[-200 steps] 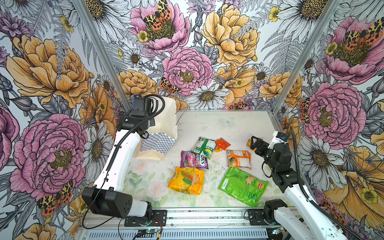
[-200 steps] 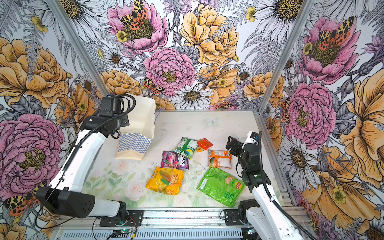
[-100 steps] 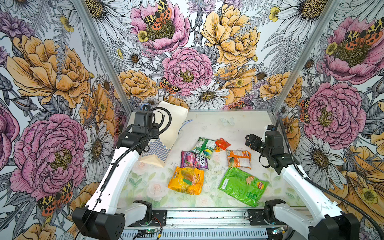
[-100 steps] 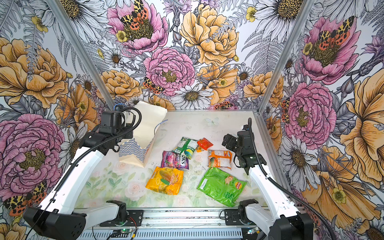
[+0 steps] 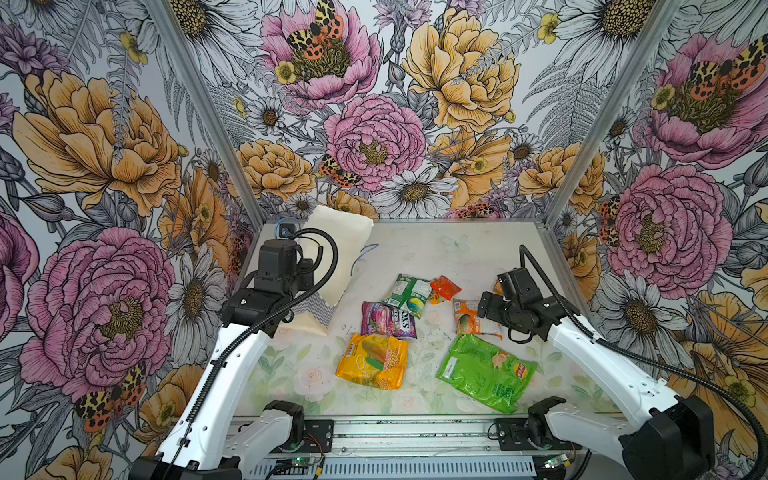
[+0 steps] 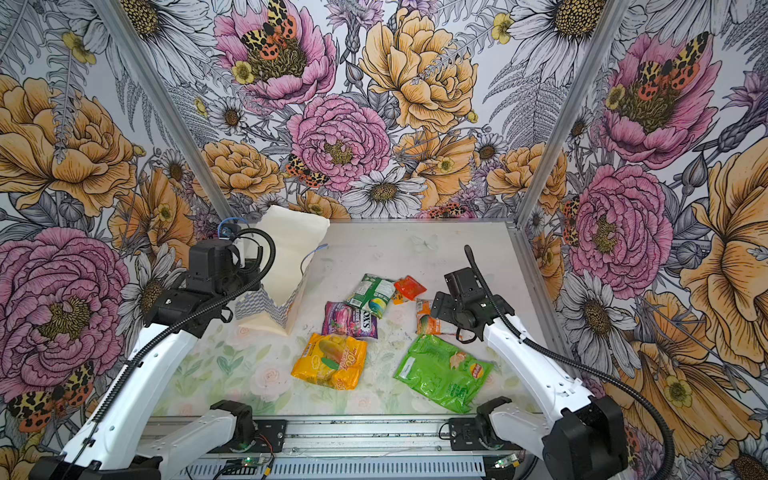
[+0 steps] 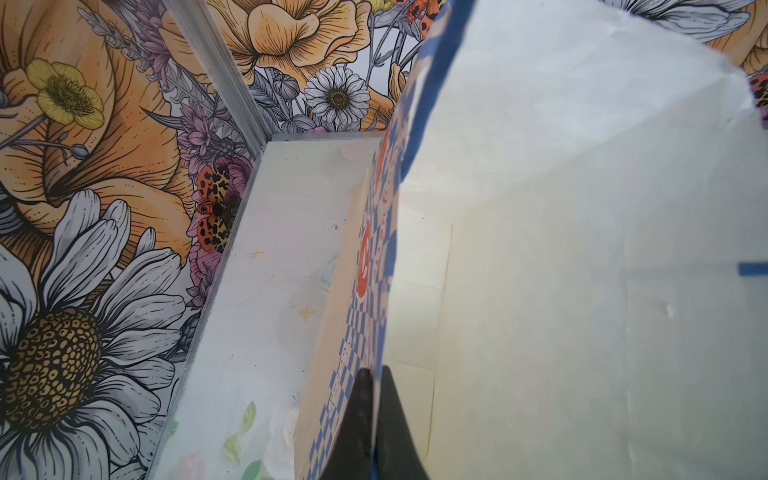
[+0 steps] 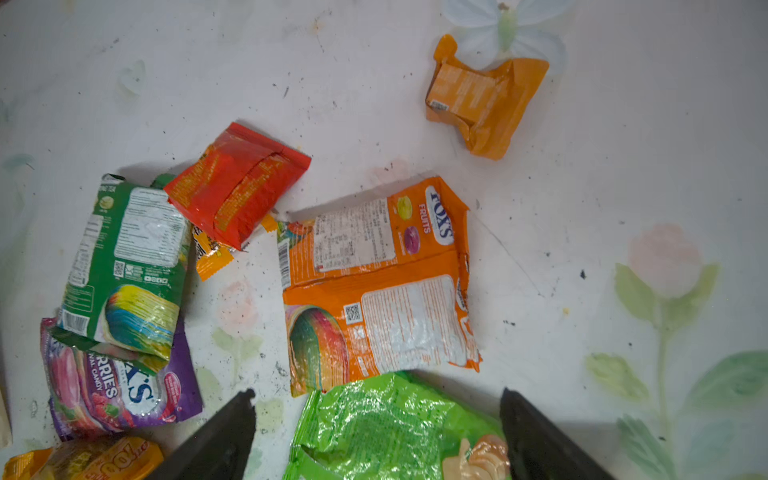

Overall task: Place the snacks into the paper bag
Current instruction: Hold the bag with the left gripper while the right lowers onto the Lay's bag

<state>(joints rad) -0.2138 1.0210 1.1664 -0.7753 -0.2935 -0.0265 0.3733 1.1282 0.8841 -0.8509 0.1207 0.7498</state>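
The left claw (image 7: pixel 372 376) is pressed together on the checkered wall of the paper bag (image 5: pixel 337 249), which stands tilted at the rear left of the table (image 5: pixel 415 249). The right claw (image 8: pixel 376 395) hangs spread wide over the orange-white pack (image 8: pixel 374 291) and the bright green bag (image 8: pixel 386 428). The yellow-orange bag (image 5: pixel 372 361), purple pack (image 5: pixel 386 324), green-white pack (image 5: pixel 407 289) and red sachet (image 5: pixel 444 286) lie on the table outside the paper bag.

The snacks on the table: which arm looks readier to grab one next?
The right, probably. The right gripper is open and hovers just over the orange-white pack and the large green bag. The left gripper is shut on the paper bag, pinching its wall, so it is busy.
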